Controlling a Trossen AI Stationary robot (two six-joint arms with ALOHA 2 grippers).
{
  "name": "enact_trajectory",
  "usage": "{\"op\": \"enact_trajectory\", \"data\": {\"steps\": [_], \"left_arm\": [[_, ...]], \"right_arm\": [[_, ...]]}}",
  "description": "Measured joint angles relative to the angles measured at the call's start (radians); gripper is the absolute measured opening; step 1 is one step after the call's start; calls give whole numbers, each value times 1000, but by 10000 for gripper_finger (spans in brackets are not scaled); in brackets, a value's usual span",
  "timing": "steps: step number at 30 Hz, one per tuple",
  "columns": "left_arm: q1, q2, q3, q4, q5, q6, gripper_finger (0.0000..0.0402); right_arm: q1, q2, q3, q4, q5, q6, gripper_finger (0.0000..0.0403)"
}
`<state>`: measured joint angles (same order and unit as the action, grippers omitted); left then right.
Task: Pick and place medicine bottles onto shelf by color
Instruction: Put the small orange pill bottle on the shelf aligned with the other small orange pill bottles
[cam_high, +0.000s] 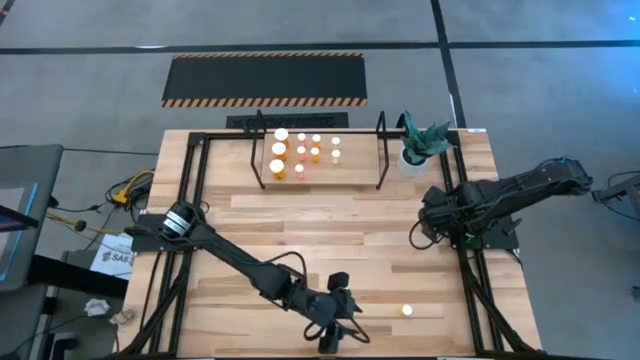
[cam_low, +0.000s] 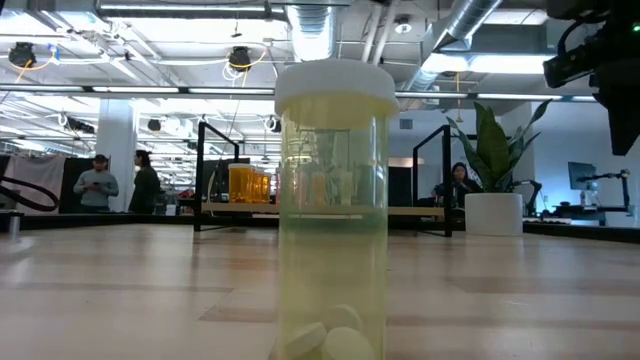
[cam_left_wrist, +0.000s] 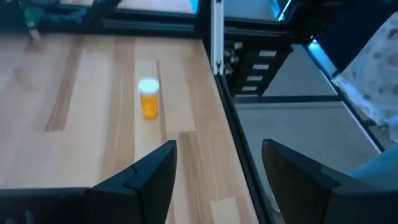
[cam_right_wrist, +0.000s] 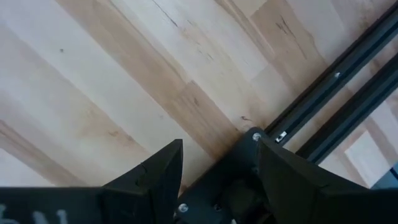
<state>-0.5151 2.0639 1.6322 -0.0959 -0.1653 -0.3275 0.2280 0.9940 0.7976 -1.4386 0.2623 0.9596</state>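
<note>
left tool (cam_high: 338, 335): dark fingers apart, empty | right tool (cam_right_wrist: 217, 168): apart, empty | bottle (cam_high: 407, 310): cylindrical, white-capped, on wood table (cam_high: 330, 220)

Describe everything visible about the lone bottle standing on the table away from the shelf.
The bottle is a small yellow cylinder with a round white cap, looking like translucent plastic. It stands upright on the bare wood of the table near the front edge, right of the left gripper. Nothing touches it but the tabletop; the open gripper is apart from it, empty.
</note>
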Motion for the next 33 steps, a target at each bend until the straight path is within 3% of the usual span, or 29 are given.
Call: {"op": "enact_trajectory", "data": {"steps": [6,12,15,24,28,33], "left_arm": [[-11,-9,66,-24,-20,7,203],[19,-11,129,-172,-249,-81,197],[37,-18,143,-198,-345,-117,197],[44,-18,143,-305,-420,-318,197],[44,-53,143,-393,-427,-342,197],[38,-115,143,-537,-431,-310,197]], "right_arm": [[-1,35,0,1,0,0,224],[-5,91,5,3,18,5,224],[-6,110,21,11,-43,-27,224],[140,120,166,1,-231,-81,224],[288,109,246,157,-234,72,224],[467,127,257,546,-219,262,224]]}}
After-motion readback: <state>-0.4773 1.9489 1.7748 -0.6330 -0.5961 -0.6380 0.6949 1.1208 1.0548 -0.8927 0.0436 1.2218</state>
